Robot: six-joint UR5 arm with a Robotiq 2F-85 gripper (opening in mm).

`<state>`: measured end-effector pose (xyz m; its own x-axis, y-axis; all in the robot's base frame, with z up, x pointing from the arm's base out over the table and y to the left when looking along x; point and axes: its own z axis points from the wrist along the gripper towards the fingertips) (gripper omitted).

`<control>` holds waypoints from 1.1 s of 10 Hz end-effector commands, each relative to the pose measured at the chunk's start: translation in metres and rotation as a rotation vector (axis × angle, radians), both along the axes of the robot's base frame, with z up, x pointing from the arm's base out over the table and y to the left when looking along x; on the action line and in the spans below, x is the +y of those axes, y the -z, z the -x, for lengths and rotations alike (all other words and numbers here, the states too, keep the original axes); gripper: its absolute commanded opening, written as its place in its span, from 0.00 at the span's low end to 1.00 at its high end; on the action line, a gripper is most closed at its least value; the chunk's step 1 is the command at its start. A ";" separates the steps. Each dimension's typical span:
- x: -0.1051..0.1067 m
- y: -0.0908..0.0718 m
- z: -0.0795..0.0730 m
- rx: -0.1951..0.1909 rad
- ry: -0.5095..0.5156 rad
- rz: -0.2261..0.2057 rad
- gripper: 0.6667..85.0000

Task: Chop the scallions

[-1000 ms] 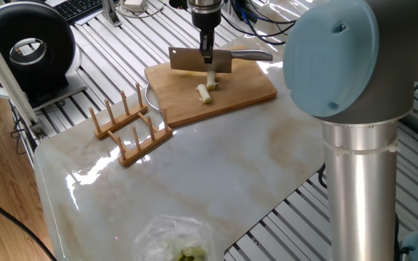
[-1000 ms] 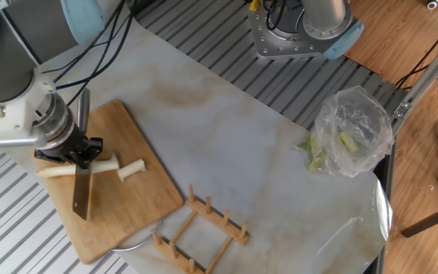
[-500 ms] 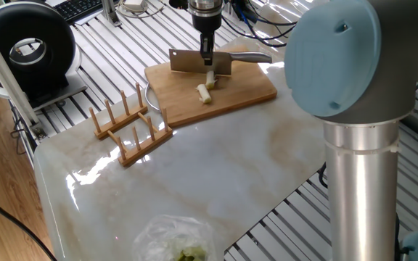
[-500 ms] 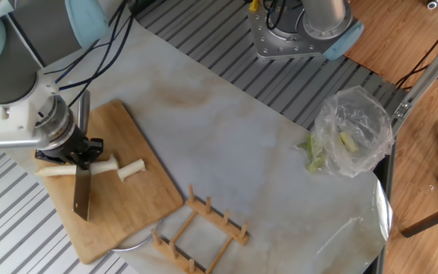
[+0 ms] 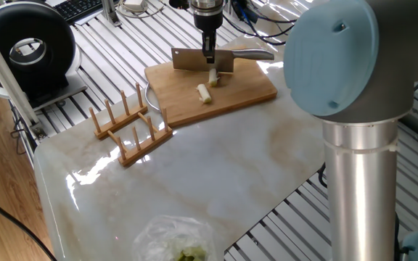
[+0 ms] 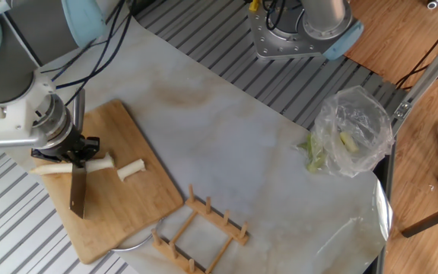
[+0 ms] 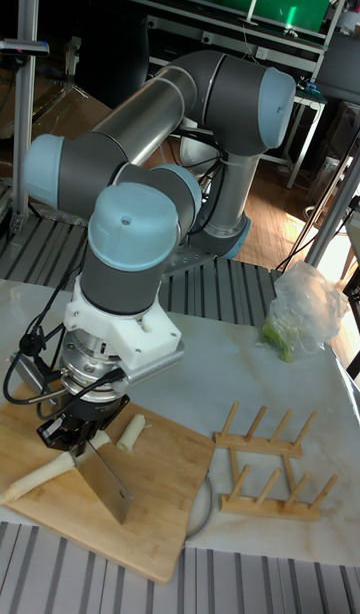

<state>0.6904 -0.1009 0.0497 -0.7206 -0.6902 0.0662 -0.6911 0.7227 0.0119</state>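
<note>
Pale cream-white scallion stalk [image 6: 52, 168] lies on the rectangular bamboo cutting board [image 6: 139, 202], with one short cut-off piece [image 6: 131, 170] just beside it toward the board's middle. In the tall fixed view the long stalk [image 7: 40, 473] runs toward the board's left edge; the stub [image 7: 131, 432] sits apart from it. Steel cleaver with flat rectangular blade [image 7: 105, 482] stands edge-down across the stalk. Gripper [image 6: 73, 154] fingers clamped narrow on the cleaver's spine. Cleaver's handle [image 5: 251, 54] points away from the blade. Board rests on a white marble tabletop [image 6: 242, 152]. Wooden peg rack [image 6: 201, 228] near the board. Clear plastic bag with green bits [image 6: 350, 135] well apart.
</note>
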 end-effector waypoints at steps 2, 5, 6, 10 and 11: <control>-0.008 -0.027 0.009 0.029 -0.011 -0.010 0.01; 0.005 -0.017 0.003 0.001 0.012 -0.079 0.01; 0.007 -0.017 0.003 -0.001 0.018 -0.085 0.01; 0.015 -0.010 0.002 -0.011 0.029 -0.103 0.01; 0.016 -0.005 -0.001 -0.017 0.029 -0.105 0.01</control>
